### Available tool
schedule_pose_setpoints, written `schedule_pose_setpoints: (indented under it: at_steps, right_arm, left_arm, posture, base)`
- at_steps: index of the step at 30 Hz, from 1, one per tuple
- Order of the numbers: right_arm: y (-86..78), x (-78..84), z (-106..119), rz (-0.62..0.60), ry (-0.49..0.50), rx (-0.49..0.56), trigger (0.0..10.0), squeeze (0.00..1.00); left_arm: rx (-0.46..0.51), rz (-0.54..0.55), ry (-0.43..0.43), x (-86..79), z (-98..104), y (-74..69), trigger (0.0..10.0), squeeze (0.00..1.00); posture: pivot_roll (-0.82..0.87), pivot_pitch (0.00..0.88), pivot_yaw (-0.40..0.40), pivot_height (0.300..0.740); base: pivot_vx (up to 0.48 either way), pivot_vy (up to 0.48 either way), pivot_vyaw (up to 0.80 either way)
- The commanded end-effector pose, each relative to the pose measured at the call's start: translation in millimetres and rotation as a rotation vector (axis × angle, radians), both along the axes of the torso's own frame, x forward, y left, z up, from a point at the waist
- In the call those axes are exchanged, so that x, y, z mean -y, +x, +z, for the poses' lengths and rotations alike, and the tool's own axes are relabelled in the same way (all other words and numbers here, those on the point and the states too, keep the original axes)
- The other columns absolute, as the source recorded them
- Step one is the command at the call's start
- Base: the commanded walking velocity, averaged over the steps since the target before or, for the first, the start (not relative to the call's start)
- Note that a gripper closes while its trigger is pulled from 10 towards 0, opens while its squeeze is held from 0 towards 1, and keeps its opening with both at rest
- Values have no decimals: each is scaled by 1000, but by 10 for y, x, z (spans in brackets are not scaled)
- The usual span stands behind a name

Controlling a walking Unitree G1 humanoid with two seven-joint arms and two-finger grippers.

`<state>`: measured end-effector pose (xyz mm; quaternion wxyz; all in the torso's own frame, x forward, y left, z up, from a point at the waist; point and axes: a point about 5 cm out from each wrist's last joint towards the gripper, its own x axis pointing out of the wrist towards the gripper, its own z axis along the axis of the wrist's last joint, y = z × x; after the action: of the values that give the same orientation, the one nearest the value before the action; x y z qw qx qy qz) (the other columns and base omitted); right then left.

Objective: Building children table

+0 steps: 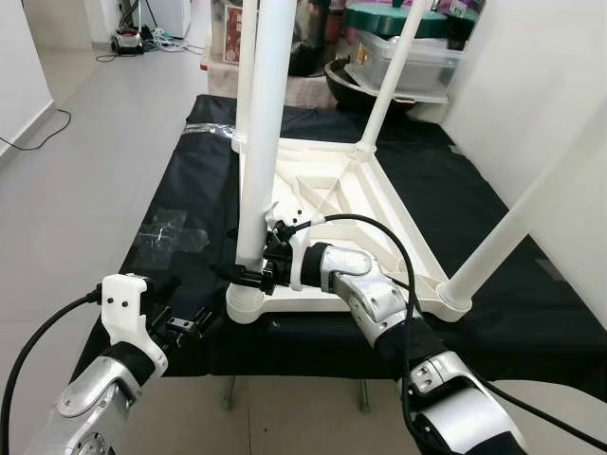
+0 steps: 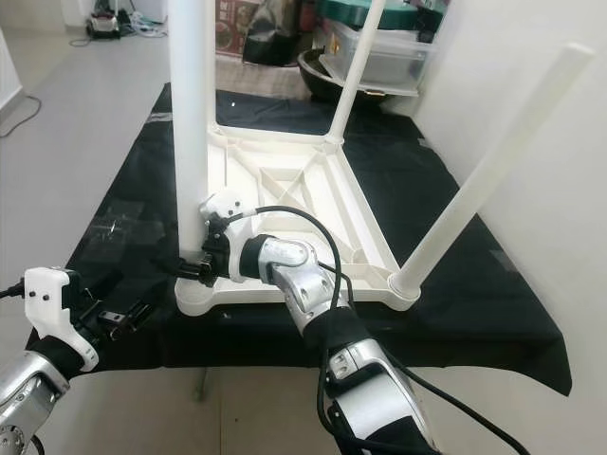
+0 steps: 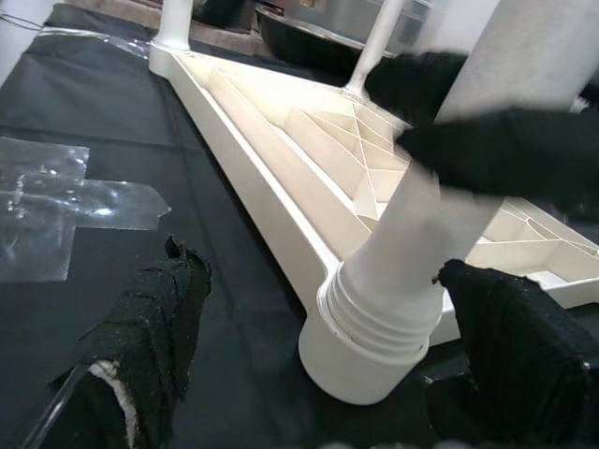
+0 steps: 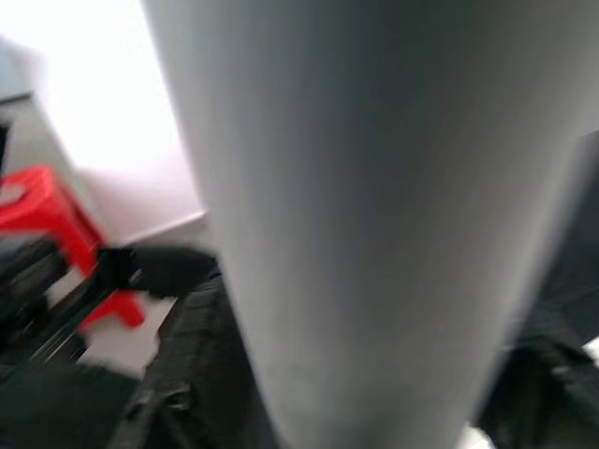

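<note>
My right gripper has its fingers pinched around the near white leg, just above its socket; my left gripper hangs beside that corner, fingers spread apart; the upturned white children's table rests on a counter under black cloth

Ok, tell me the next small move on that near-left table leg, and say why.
Probably keep the right gripper clamped low on the near-left leg and twist it further into its corner socket. The left wrist view shows thread rings exposed above the socket, so the leg looks not fully seated. The left gripper hovers open beside that corner, touching nothing.
</note>
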<state>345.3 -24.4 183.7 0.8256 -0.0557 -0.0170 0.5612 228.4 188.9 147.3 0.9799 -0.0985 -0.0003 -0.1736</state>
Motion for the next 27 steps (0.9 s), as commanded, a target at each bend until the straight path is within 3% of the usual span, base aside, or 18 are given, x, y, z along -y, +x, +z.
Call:
schedule_pose_setpoints:
  at_steps: [1,2,4,5,7,8,9,11,14,15,17,18,19,21,22,24,27]
  right_arm:
    - [251,279,50,-366,69,-37,0,0]
    - [251,279,50,-366,69,-37,0,0]
    - [400,548,-92,-713,43,-112,0,0]
    - [400,548,-92,-713,43,-112,0,0]
    - [374,946,-360,-1129,-18,-223,0,0]
    - [374,946,-360,-1129,-18,-223,0,0]
    - [283,1060,-443,-1258,-42,-233,0,0]
    - [146,1082,-495,-1336,-73,-234,0,0]
    - [110,991,-496,-1295,-99,-242,0,0]
    - [139,906,-470,-1238,-117,-254,10000,0]
    - [169,845,-452,-1210,-128,-265,10000,0]
    - [204,738,-303,-1119,-55,-222,10000,357]
    - [224,657,-161,-1038,32,-198,10000,1000]
    - [224,657,-161,-1038,32,-198,10000,1000]
    - [220,547,-27,-906,120,-191,10000,1000]
    - [179,430,120,-753,191,-190,10000,1000]
    - [163,405,154,-716,194,-189,10000,1000]
  left_arm:
    - [-1,-14,-19,50,-16,-29,10000,0]
    - [-1,-14,-19,50,-16,-29,10000,0]
    - [1,-18,-23,54,-14,-35,10000,0]
    - [1,-18,-23,54,-14,-35,10000,0]
    - [2,-20,-24,53,-13,-42,10000,0]
    - [2,-20,-24,53,-13,-42,10000,0]
    - [2,-21,-24,52,-12,-45,10000,0]
    - [1,-21,-23,46,-11,-49,10000,0]
    - [1,-21,-22,43,-11,-50,10000,0]
    - [1,-21,-21,42,-11,-45,10000,0]
    - [1,-22,-21,42,-10,-42,10000,0]
    - [1,-23,-21,42,-11,-37,10000,0]
    - [1,-24,-21,42,-11,-34,10000,0]
    - [1,-24,-21,42,-11,-34,10000,0]
    - [2,-24,-21,43,-10,-32,10000,0]
    - [2,-24,-21,43,-10,-29,10000,0]
    - [3,-24,-21,43,-9,-29,10000,0]
  posture:
    - [166,0,-173,740]
    - [166,0,-173,740]
    - [163,0,-171,740]
    - [163,0,-171,740]
    - [160,0,-169,740]
    - [160,0,-169,740]
    - [163,0,-170,740]
    - [160,0,-165,740]
    - [156,0,-162,740]
    - [153,0,-157,740]
    - [153,0,-157,740]
    - [155,0,-160,740]
    - [155,0,-162,740]
    - [155,0,-162,740]
    - [155,0,-162,740]
    - [155,0,-161,740]
    - [155,0,-161,740]
  base:
    - [0,0,0]
    - [0,0,0]
    - [0,0,0]
    - [0,0,0]
    - [0,0,0]
    - [0,0,0]
    - [0,0,0]
    - [0,0,0]
    - [0,0,0]
    - [0,0,0]
    - [0,0,0]
    - [0,0,0]
    - [0,0,0]
    - [0,0,0]
    - [0,0,0]
    - [0,0,0]
    - [0,0,0]
